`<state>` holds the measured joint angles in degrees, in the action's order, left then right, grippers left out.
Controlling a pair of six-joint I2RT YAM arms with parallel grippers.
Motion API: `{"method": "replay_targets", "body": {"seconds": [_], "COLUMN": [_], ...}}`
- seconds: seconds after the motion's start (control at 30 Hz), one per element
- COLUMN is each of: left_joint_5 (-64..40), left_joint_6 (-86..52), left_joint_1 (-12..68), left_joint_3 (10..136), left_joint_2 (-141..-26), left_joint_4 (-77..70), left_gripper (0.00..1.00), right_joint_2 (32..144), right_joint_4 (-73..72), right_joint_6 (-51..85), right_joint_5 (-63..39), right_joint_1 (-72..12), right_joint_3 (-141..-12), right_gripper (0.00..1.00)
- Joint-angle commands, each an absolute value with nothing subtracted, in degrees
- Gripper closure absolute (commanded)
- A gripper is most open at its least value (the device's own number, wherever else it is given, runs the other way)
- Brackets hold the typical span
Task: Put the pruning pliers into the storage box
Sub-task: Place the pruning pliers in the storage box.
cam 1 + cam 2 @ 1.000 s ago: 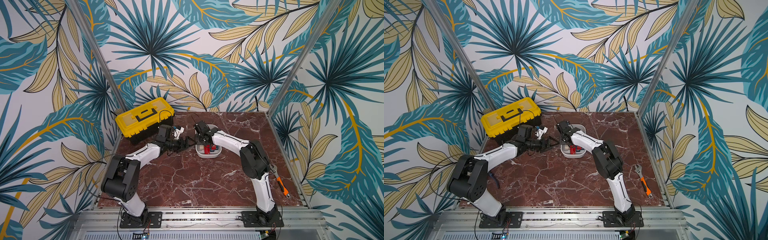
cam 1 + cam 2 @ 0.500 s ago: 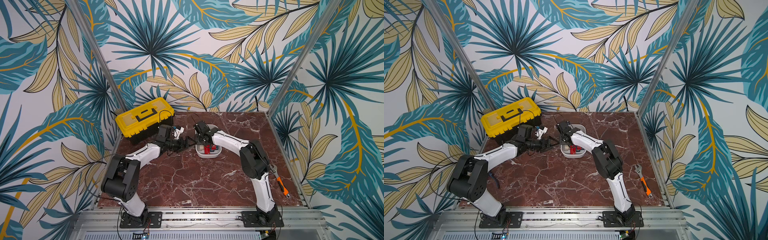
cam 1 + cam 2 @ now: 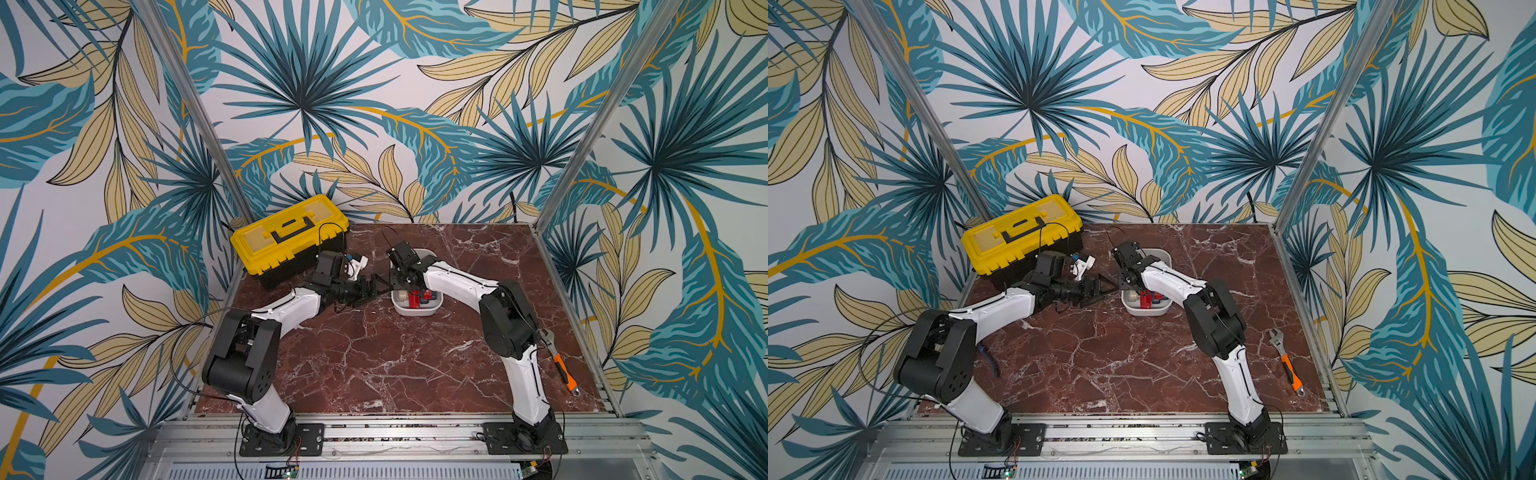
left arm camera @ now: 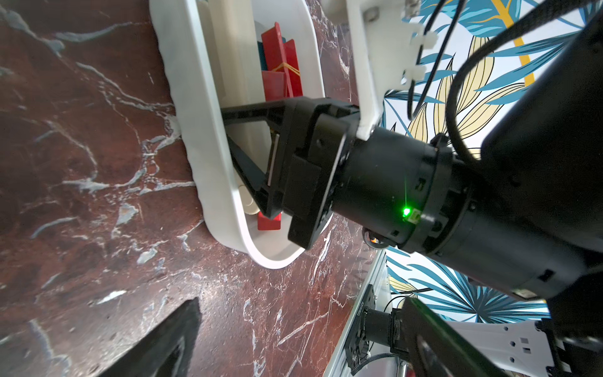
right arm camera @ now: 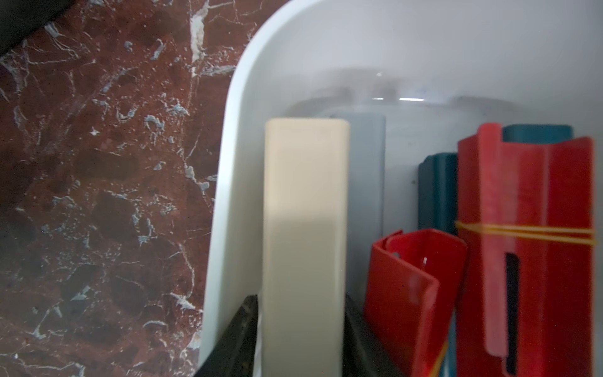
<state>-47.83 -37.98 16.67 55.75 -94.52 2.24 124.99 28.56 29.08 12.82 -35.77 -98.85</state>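
Observation:
The white storage box (image 3: 415,311) (image 3: 1144,311) sits mid-table with several things lying in it: a beige bar (image 5: 305,212), a grey one (image 5: 367,163), teal ones (image 5: 437,189) and red ones (image 5: 522,196) (image 3: 414,298). My right gripper (image 3: 405,286) (image 5: 298,300) reaches down into the box. Its fingers stand on either side of the beige bar, which lies along the box wall (image 5: 228,163), and a thin gap shows at one finger. My left gripper (image 3: 384,284) (image 4: 300,333) is wide open and empty, low over the table just left of the box (image 4: 208,130).
A yellow toolbox (image 3: 291,241) with a black handle stands at the back left, close behind my left arm. An orange-handled wrench (image 3: 561,365) (image 3: 1287,361) lies by the table's right edge. The two grippers nearly meet at the box's left side.

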Motion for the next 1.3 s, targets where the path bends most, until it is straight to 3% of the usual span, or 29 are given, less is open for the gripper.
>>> {"method": "replay_targets", "body": {"seconds": [0.0, 0.67, 1.27], "left_joint_5": [-48.5, -47.7, -45.1], "left_joint_6": [-37.9, -37.5, -31.6], "left_joint_1": [16.3, 16.3, 16.3], "left_joint_3": [55.3, 56.3, 59.7], "left_joint_2": [-94.2, -94.9, -92.1], "left_joint_4": [0.9, 1.9, 9.2], "left_gripper": [0.0, 0.0, 0.0], "right_joint_2": [122.1, 114.5, 85.9], "right_joint_4": [30.4, 30.7, 28.2], "right_joint_6": [28.0, 27.2, 25.1], "right_joint_5": [14.4, 13.6, 11.1], "right_joint_1": [-35.7, -35.7, -35.9], "right_joint_3": [-98.2, -95.2, -72.1], "right_gripper": [0.57, 0.55, 0.49]}}
